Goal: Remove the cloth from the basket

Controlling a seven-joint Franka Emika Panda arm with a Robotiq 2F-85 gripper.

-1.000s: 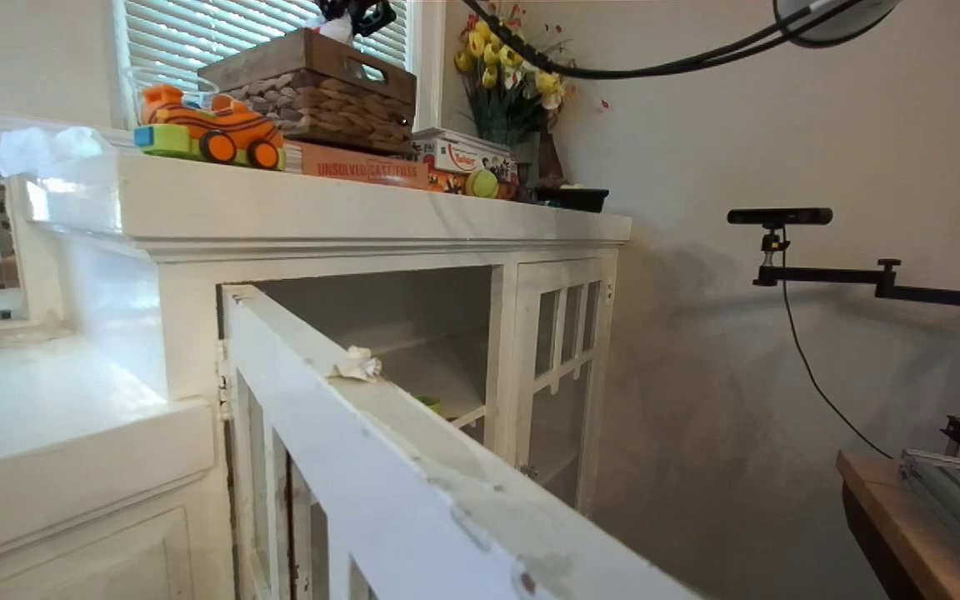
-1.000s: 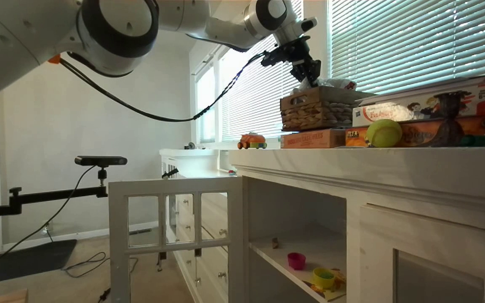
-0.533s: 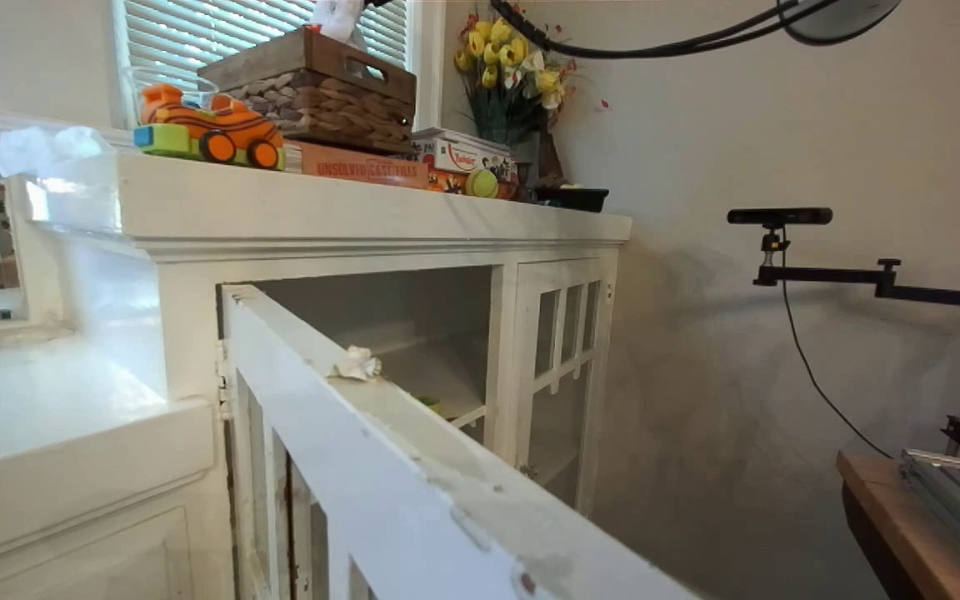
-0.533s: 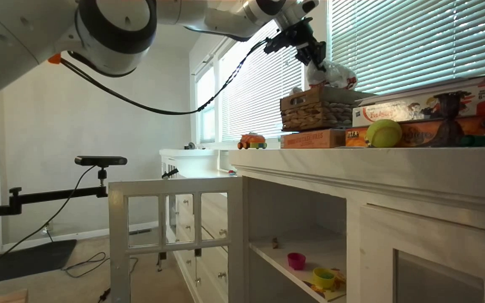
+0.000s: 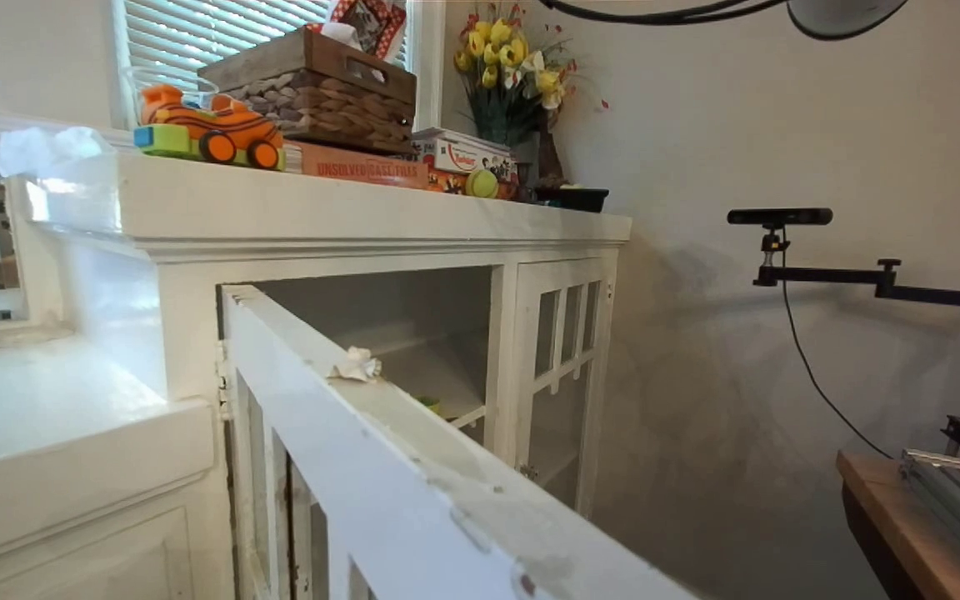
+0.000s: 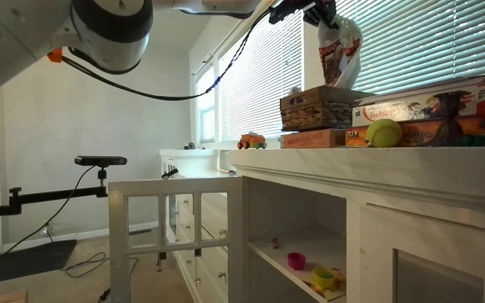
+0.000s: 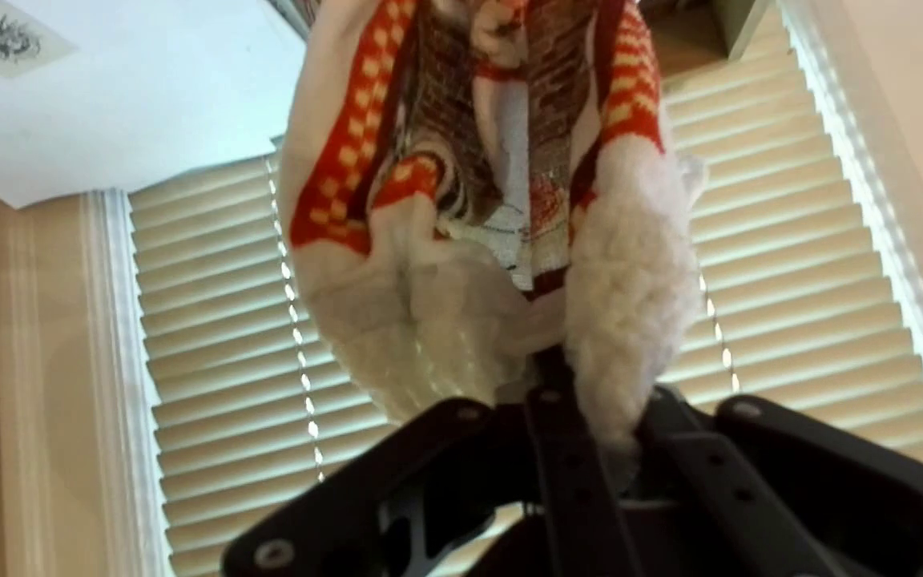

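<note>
Wrist view | fingers (image 7: 564,453) pinch cloth (image 7: 493,240) | in an exterior view, cloth hangs, lower end hidden behind rim of basket (image 6: 307,115) | basket stands on box (image 6: 310,139) near front edge of surface (image 6: 369,162)

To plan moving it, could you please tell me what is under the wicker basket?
An orange Unsolved Case Files box; whatever lies farther back beneath the basket is hidden.

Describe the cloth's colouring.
The cloth is white with red and pale yellow checks and brown patches; clearest in the wrist view.
</note>
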